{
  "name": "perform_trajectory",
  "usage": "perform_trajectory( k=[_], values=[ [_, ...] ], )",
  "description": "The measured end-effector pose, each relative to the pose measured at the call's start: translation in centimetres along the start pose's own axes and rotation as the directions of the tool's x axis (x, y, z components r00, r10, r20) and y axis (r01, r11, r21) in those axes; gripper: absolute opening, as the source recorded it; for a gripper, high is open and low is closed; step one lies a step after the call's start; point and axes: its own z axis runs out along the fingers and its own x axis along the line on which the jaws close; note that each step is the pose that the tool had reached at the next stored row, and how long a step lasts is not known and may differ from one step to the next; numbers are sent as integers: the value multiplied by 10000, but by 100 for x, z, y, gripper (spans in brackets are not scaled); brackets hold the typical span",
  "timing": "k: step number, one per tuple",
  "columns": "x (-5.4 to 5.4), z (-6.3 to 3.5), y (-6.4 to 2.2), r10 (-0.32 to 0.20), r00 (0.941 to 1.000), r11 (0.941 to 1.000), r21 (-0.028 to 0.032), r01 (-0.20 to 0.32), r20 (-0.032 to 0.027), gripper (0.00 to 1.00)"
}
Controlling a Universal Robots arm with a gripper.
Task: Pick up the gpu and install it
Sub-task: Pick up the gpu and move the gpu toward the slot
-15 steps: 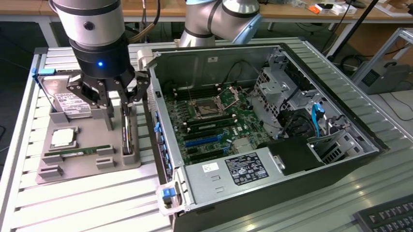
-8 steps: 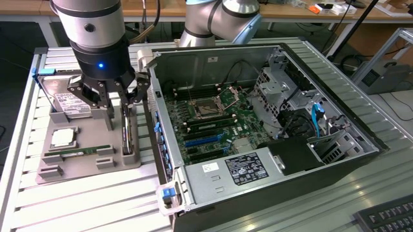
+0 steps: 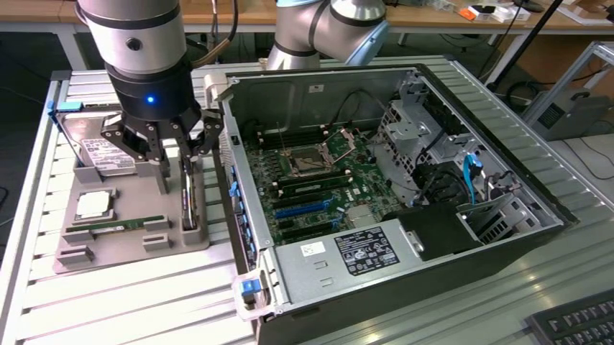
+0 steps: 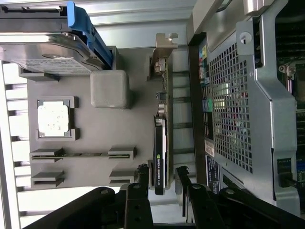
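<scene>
In the exterior view, the gripper (image 3: 180, 162) is hanging with its fingers partly open, holding nothing. The gpu (image 3: 188, 205) is standing on edge directly beneath it, in a slot of the grey holder (image 3: 125, 251), and one finger is reaching down on each side of the card. The holder is sitting on a slatted metal table (image 3: 125, 302). Just beside the gripper, towards the exterior view's right, an open computer case (image 3: 384, 180) is lying with its motherboard showing. Towards the exterior view's left, a hard drive (image 3: 101, 147), a processor (image 3: 93, 205) and a RAM stick (image 3: 120, 226) are resting in the holder. Wooden benches (image 3: 432, 14) are running behind the arm, and a keyboard (image 3: 576, 323) is peeking in well apart from the gripper.

In the wrist view, the gripper (image 4: 162, 171) is straddling one end of the gpu (image 4: 160, 152), with a gap showing between each fingertip (image 4: 143, 171) and the card. The perforated case wall (image 4: 228, 109) is lying close beside the card, and the holder (image 4: 95, 129) is spreading out on its other side.
</scene>
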Motion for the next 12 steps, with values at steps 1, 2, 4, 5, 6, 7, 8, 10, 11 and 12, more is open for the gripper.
perform_trajectory(
  k=[1, 2, 4, 5, 6, 7, 8, 10, 11, 12],
  values=[
    [0, 2, 0, 0, 10000, 10000, 1, 0, 0, 36],
    [0, 4, 0, 0, 10000, 10000, 2, 0, 0, 36],
    [0, 9, 0, -1, 10000, 10000, 6, 1, 1, 36],
    [0, 14, 0, 0, 10000, 10000, 12, 0, 1, 36],
    [0, 16, 0, 0, 10000, 10000, 15, 0, 1, 36],
    [0, 19, 0, -1, 10000, 10000, 20, 1, 2, 36],
    [1, 22, 0, 0, 10000, 10000, 24, 0, 2, 36],
    [1, 27, -1, -1, 10000, 10000, 35, 1, 3, 36],
    [1, 29, -1, -1, 10000, 10000, 41, 1, 4, 36],
    [1, 32, -1, -1, 10000, 10000, 50, 1, 4, 36]
  ],
)
